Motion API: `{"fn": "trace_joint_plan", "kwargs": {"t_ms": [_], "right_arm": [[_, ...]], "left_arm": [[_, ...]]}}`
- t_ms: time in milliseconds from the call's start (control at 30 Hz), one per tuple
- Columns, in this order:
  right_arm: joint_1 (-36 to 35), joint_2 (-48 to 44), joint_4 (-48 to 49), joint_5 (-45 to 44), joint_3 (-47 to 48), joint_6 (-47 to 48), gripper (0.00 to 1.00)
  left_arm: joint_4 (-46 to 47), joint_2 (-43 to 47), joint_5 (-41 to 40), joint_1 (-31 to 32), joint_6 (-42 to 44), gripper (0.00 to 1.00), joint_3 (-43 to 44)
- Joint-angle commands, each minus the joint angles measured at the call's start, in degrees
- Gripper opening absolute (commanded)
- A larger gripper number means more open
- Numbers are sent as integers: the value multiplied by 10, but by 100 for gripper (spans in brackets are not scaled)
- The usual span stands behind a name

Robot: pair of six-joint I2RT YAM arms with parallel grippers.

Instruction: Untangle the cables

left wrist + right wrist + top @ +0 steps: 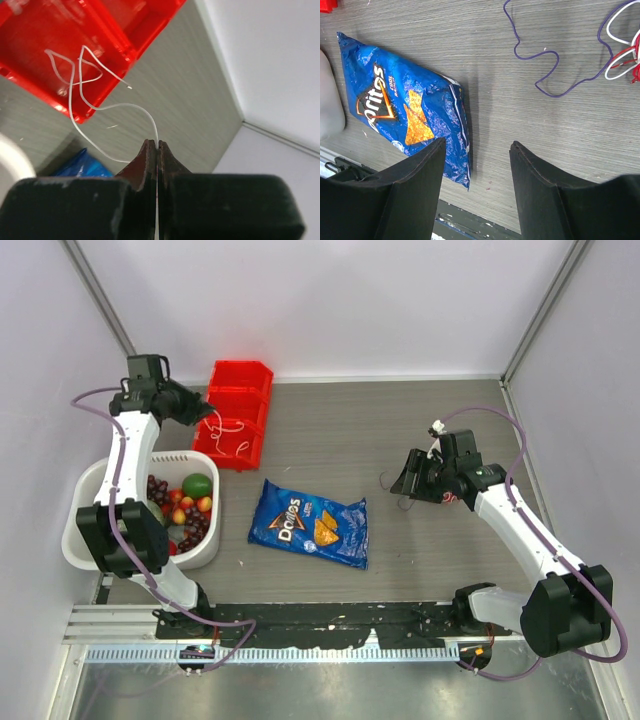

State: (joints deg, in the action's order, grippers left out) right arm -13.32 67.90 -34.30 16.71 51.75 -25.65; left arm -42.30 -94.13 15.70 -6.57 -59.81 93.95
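My left gripper is shut on one end of a thin white cable. That cable hangs in loose loops over the red bin. My right gripper stands open above bare table, nothing between its fingers. Ahead of it lies a bluish-purple cable in a wavy line. At the right edge of the right wrist view, white loops and a red cord lie bunched together.
A blue Doritos bag lies in the middle of the table, just left of the right gripper. A white basket of fruit stands at the left, below the red bin. Walls close in the back and sides.
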Motion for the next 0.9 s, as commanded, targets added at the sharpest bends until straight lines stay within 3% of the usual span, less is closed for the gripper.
{"fn": "trace_joint_plan", "kwargs": {"t_ms": [0,200,533,867], "right_arm": [[1,-3,15,7,2,-4,59],[1,-3,11,3,2,-8,59],[0,-5,-42,-14,47,2,59],[1,-24,-58,-33,45,-4,59]], "left_arm": [[-30,3,-67,12,36,0,-22],[-44,10,-118,17,64,0,-37],[68,-63,-68,32,60,0,-79],[28,-138,-41,44,113,4,-30]]}}
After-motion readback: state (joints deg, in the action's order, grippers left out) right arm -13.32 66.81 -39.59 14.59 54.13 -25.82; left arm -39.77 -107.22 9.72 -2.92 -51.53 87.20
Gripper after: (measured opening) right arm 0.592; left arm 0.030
